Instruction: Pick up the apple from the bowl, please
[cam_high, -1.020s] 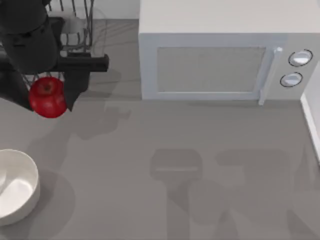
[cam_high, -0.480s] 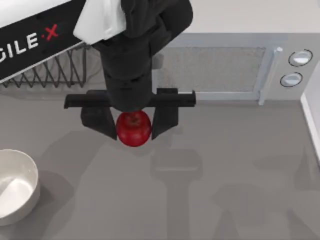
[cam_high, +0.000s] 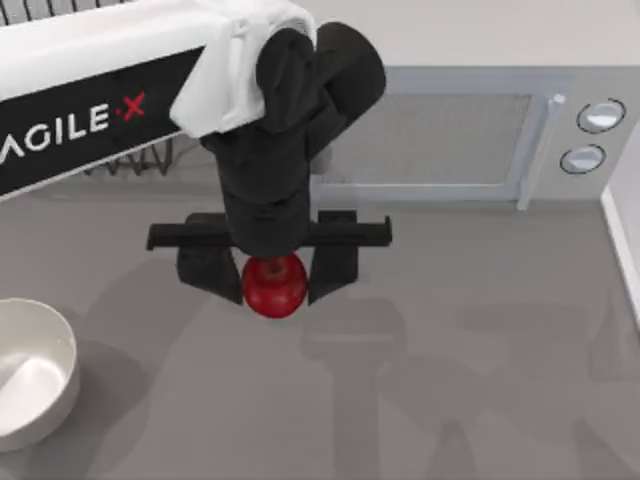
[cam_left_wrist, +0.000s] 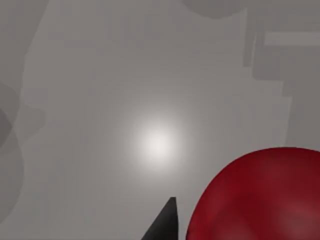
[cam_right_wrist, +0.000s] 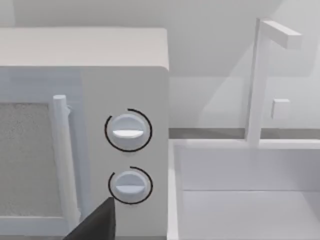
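L gripper (cam_high: 272, 282) clamps apple (cam_high: 274, 286) betw. both fingers, held above table (cam_high: 480, 340) centre, well apart from bowl (cam_high: 35, 370) at left edge. R gripper: jaw state cannot be determined.

The overhead camera is looking down at a slant on the table (cam_high: 480, 350), taking in the microwave (cam_high: 440, 130) along its far edge. The left wrist camera is hanging close above the bare tabletop, facing down, with the apple (cam_left_wrist: 260, 197) crowding its lens; the overhead view is sharing that apple (cam_high: 274, 286). The right wrist camera is facing the microwave's two dials (cam_right_wrist: 128, 131) from nearby, also seen from above.
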